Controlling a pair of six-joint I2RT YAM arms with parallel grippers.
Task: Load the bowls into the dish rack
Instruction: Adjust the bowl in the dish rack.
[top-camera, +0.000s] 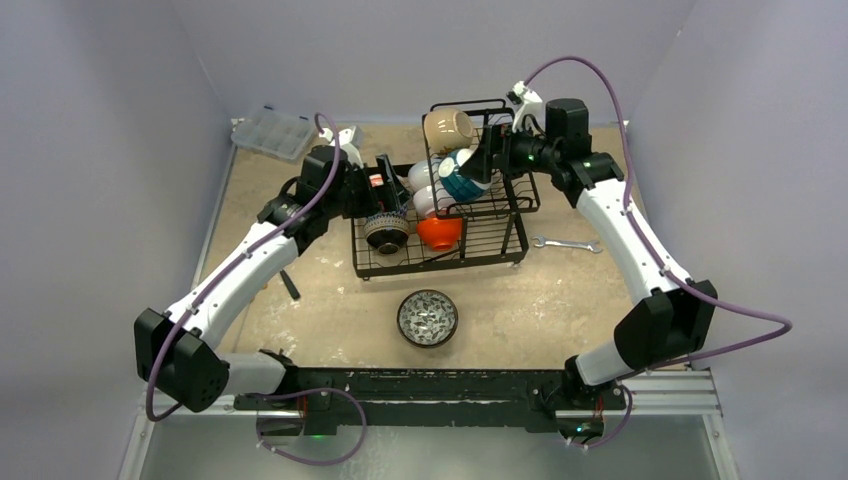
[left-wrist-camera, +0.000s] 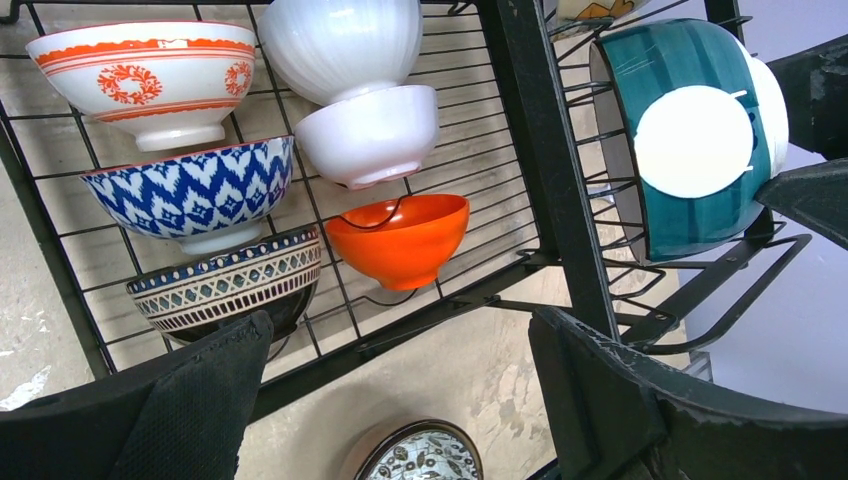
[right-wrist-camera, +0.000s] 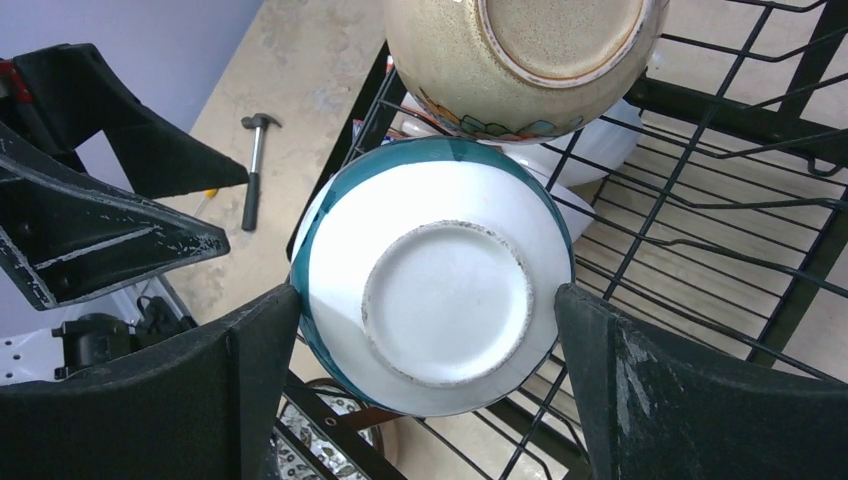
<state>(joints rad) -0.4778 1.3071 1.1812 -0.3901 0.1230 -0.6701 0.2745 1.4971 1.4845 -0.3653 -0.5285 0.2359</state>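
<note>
The black wire dish rack (top-camera: 440, 268) stands mid-table. On its base sit a red floral bowl (left-wrist-camera: 150, 80), a blue-patterned bowl (left-wrist-camera: 195, 190), a banded dark bowl (left-wrist-camera: 230, 285), two white bowls (left-wrist-camera: 370, 130) and an orange bowl (left-wrist-camera: 400, 240). The raised basket holds a tan bowl (right-wrist-camera: 520, 60) and, on edge, a teal bowl (right-wrist-camera: 445, 290). My right gripper (right-wrist-camera: 425, 340) is open, its fingers flanking the teal bowl's foot end. My left gripper (left-wrist-camera: 400, 400) hangs open and empty over the bowls in the rack's left part. A leaf-patterned bowl (top-camera: 428, 317) lies on the table in front.
A wrench (top-camera: 565, 243) lies right of the rack. A small hammer (right-wrist-camera: 253, 165) is on the table left of it. A clear compartment box (top-camera: 272, 132) sits at the back left corner. Walls close in on three sides.
</note>
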